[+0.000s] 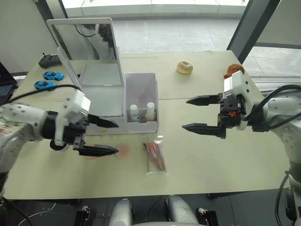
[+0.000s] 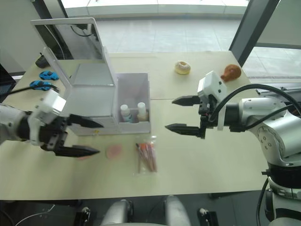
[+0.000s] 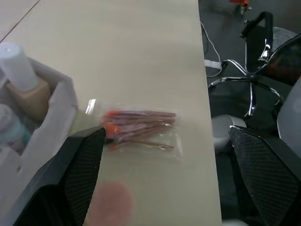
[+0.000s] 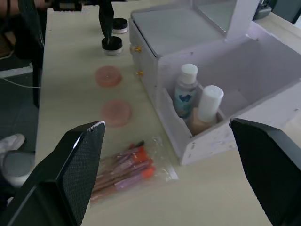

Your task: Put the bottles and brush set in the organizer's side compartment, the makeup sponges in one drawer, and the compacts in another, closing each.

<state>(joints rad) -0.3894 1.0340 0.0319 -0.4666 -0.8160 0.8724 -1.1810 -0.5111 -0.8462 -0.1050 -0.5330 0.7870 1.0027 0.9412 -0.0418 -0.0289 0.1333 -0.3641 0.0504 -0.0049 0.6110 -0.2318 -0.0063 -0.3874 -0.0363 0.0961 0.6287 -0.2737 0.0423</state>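
The white organizer (image 1: pixel 101 94) stands at the table's left with its mirror lid up. Two bottles (image 1: pixel 134 113) (image 1: pixel 150 111) stand upright in its side compartment (image 1: pixel 141 87). The brush set (image 1: pixel 155 157), in a clear bag, lies on the table in front of that compartment. Two pink makeup sponges (image 4: pixel 108 76) (image 4: pixel 116 112) lie in front of the drawers, and two black compacts (image 4: pixel 113 45) (image 4: pixel 120 24) sit further left. My left gripper (image 1: pixel 116 138) hovers open over the sponges. Right of the organizer, my right gripper (image 1: pixel 186 113) hangs open above the table, holding nothing.
Both drawer fronts with gold knobs (image 4: pixel 136 48) look shut. A doughnut (image 1: pixel 184 67) and an orange toy (image 1: pixel 233 70) lie at the back right. Two blue toy cars (image 1: pixel 52 75) and a black device (image 1: pixel 49 60) sit at the far left. An office chair (image 3: pixel 254 61) stands off the table.
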